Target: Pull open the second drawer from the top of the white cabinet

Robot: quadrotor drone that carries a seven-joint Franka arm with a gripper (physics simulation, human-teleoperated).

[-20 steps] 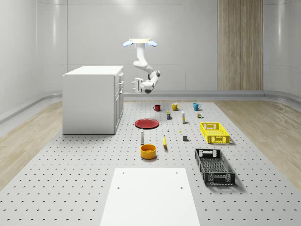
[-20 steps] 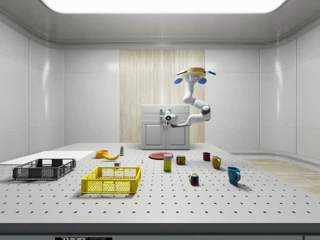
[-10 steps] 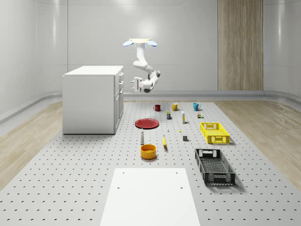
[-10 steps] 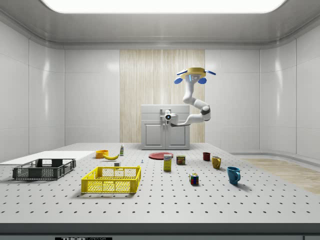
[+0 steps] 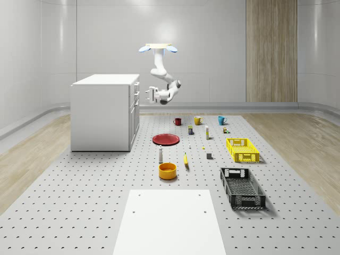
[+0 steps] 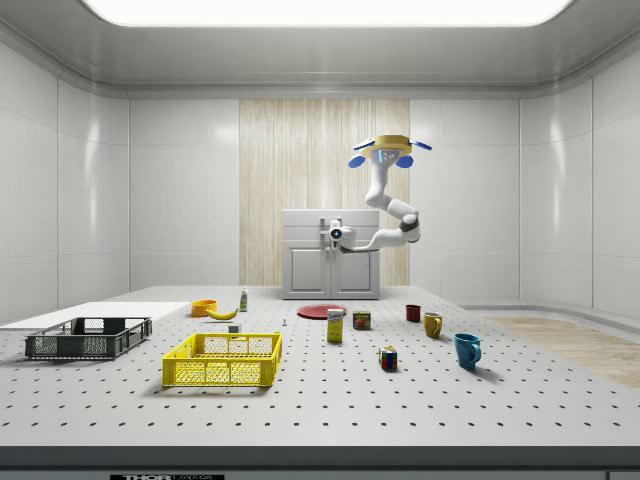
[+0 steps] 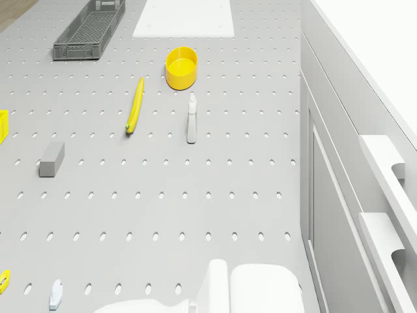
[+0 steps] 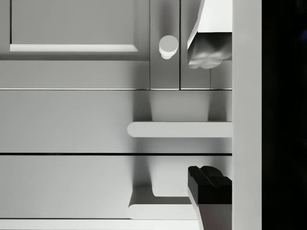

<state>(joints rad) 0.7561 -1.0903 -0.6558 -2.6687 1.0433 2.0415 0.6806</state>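
The white cabinet (image 5: 103, 112) stands on the whole-scene view's left, its drawer front facing right. The drone (image 5: 156, 48) hovers in the air just right of it, arm hanging down and bent toward the front. My gripper (image 5: 149, 94) is level with the upper drawers, a short gap from them. In the wrist view the gripper (image 8: 208, 122) is open, a pale finger (image 8: 207, 50) and a dark finger (image 8: 208, 189) set apart, and the second drawer's bar handle (image 8: 177, 129) runs into the gap between them. The top drawer's handle (image 8: 160, 210) lies by the dark finger. In the side view the gripper (image 6: 335, 234) is before the cabinet (image 6: 331, 262).
On the pegboard floor lie a red plate (image 5: 166, 139), an orange bowl (image 5: 167, 170), a banana (image 5: 186, 159), a small bottle (image 5: 160, 154), mugs (image 5: 197, 120), a yellow crate (image 5: 242, 149) and a black crate (image 5: 242, 187). A white board (image 5: 169, 220) lies in front. A door knob (image 8: 168, 46) sits below the drawers.
The gripper has moved toward the cabinet front, leftward in the whole-scene view and slightly up. The drone holds about the same hover spot.
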